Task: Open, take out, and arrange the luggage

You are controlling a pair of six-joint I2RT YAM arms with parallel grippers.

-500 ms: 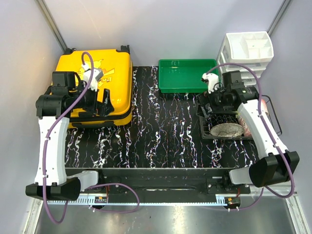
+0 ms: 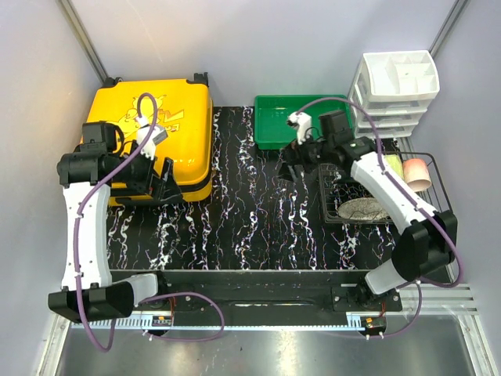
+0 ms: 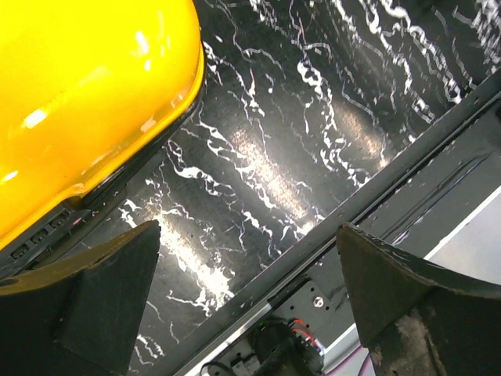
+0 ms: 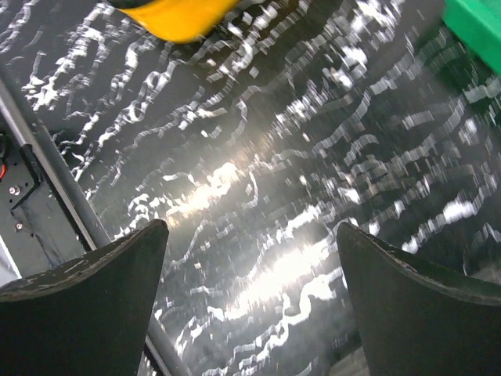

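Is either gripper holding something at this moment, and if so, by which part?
Nothing is held. The left gripper, near the luggage, and the right gripper, over the table, are both open and empty.

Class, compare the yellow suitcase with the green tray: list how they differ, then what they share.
The suitcase is yellow with a cartoon print; the tray is plain green. The suitcase is shut; the tray is open-topped. The suitcase looks larger than the tray. Both lie at the far edge of the table.

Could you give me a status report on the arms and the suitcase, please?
Luggage closed, flat. Left gripper open, empty, at its near corner. Right gripper open, empty, near the green tray. Nothing blocking.
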